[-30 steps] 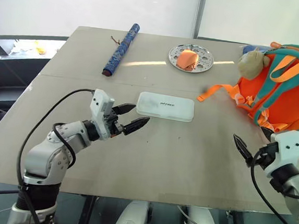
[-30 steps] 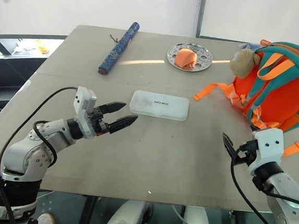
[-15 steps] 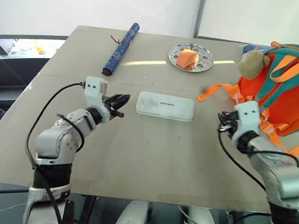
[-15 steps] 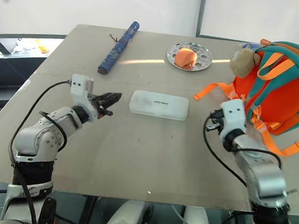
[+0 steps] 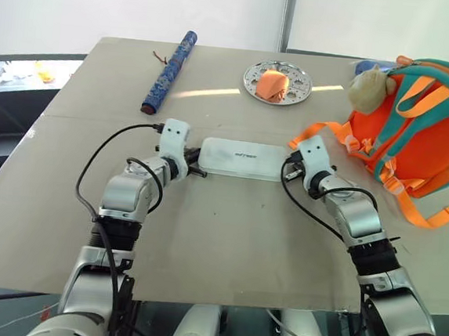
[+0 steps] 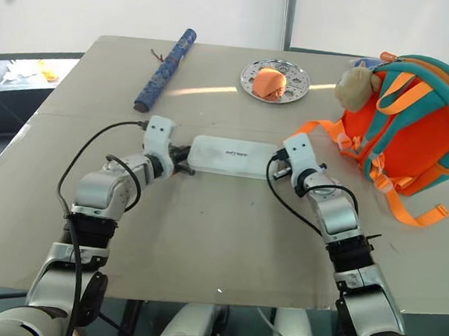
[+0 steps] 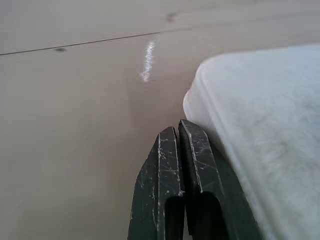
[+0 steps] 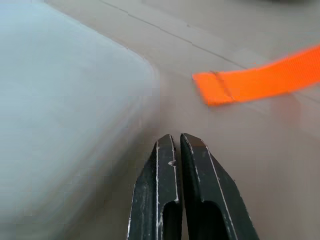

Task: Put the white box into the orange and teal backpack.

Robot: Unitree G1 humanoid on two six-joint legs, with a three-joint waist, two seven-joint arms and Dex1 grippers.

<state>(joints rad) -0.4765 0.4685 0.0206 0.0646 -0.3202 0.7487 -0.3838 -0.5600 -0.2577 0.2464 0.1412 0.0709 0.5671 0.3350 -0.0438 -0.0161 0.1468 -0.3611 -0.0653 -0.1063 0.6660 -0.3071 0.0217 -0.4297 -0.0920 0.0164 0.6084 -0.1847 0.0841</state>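
Desk (image 5: 226, 239), grey-beige top. Rolled blue patterned object (image 5: 165, 72) lies near the far left edge, angled with its far end to the right. Round silver plate (image 5: 277, 82), at the far edge, carries an orange item (image 5: 271, 84).

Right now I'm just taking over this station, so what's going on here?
The robot has brought both arms to the white box lying flat on the table. The left gripper and the right gripper are both shut, one at each short end of the box, neither clamped on it. The orange and teal backpack stands to its right; the box isn't in it yet.
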